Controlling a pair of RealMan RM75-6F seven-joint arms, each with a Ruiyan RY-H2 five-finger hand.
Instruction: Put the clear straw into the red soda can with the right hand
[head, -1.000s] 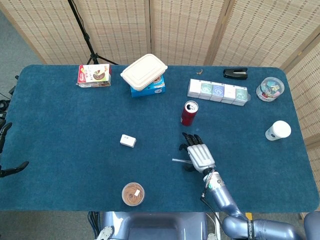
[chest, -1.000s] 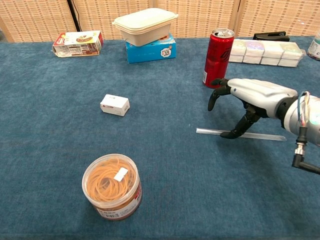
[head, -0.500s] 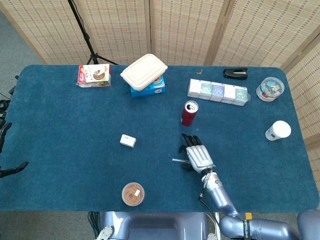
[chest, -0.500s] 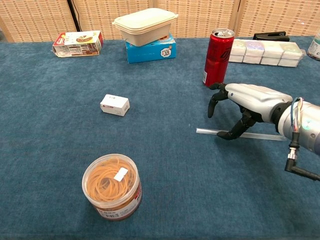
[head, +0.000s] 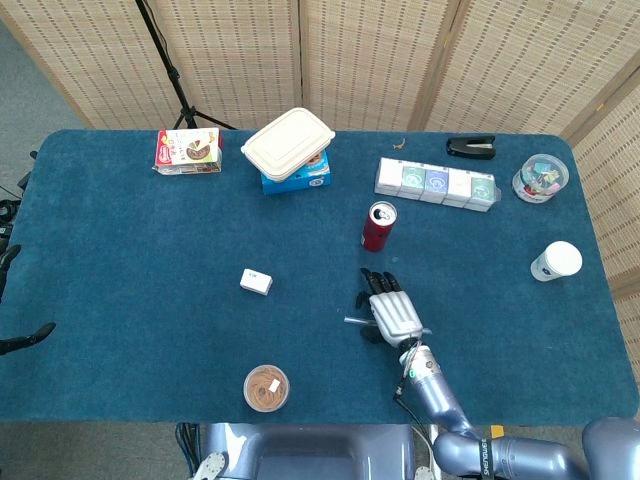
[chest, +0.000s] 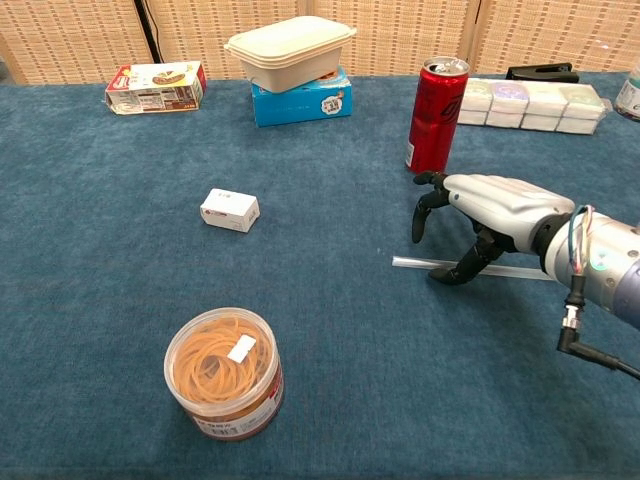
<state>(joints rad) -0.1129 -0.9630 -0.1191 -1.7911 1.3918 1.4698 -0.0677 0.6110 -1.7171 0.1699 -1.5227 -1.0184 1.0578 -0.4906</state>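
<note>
The clear straw (chest: 415, 264) lies flat on the blue table, its left end (head: 352, 322) showing beside my hand in the head view. The red soda can (head: 378, 227) (chest: 437, 117) stands upright and opened, just beyond the straw. My right hand (head: 390, 308) (chest: 490, 205) arches palm-down over the middle of the straw. Its dark fingers curl down short of the can, and the thumb tip touches the table at the straw. Nothing is lifted. At the left edge of the head view, dark fingers of my left hand (head: 25, 338) spread off the table, holding nothing.
A tub of rubber bands (chest: 224, 372) sits near the front, with a small white box (chest: 230, 210) to its rear. Along the back stand a snack box (head: 188, 150), a cream lunchbox on a blue box (head: 290, 145), a row of packets (head: 437, 183), a stapler (head: 471, 147), a cup (head: 556, 260) and a tub (head: 540, 178).
My right hand has crept a little left and away from the can, still over the straw. The straw and can have not moved.
</note>
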